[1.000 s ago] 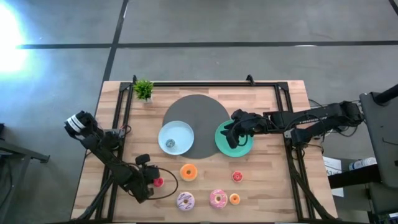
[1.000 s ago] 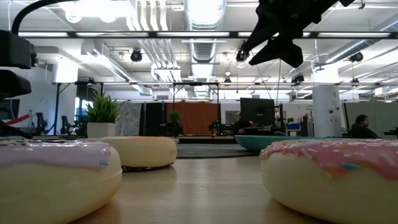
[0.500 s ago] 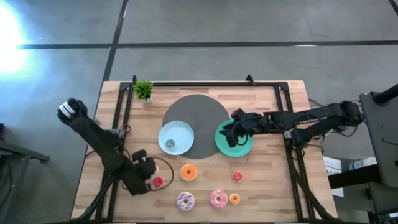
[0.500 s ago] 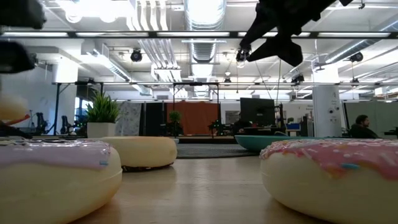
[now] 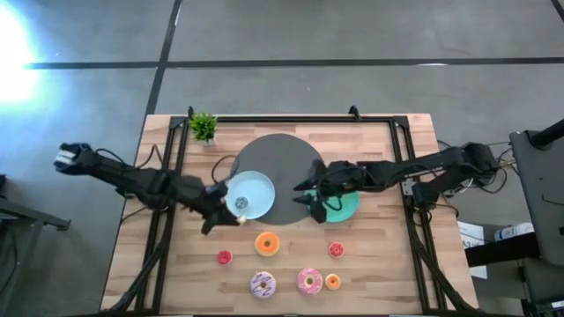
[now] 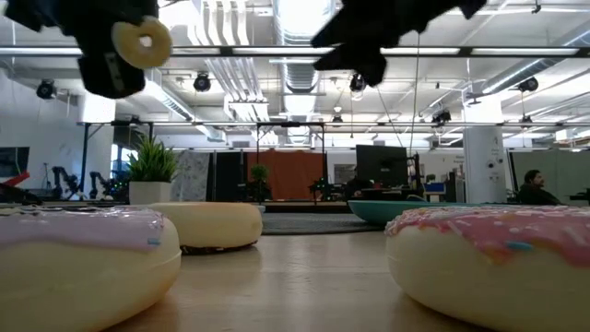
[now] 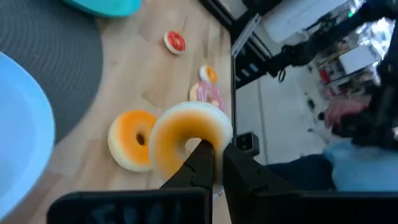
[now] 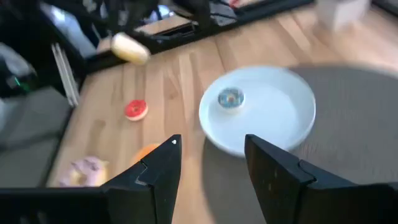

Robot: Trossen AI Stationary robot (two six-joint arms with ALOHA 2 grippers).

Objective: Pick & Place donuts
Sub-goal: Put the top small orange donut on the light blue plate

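Donut [image 7: 186, 137] in left gripper [image 7: 214, 158] beside blue plate [image 5: 260, 187] (airborne).

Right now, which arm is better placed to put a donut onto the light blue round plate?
The left. Its gripper is shut on a small yellow-orange ring donut and hangs at the plate's left edge. The right gripper is open and empty, over the grey disc near the green plate.

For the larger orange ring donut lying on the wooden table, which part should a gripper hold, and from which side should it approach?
The larger orange ring donut lies flat on the wooden table with its hole facing up and open space around it. Coming from straight above is probably best: one finger in the hole, the other outside, pinching the ring wall.
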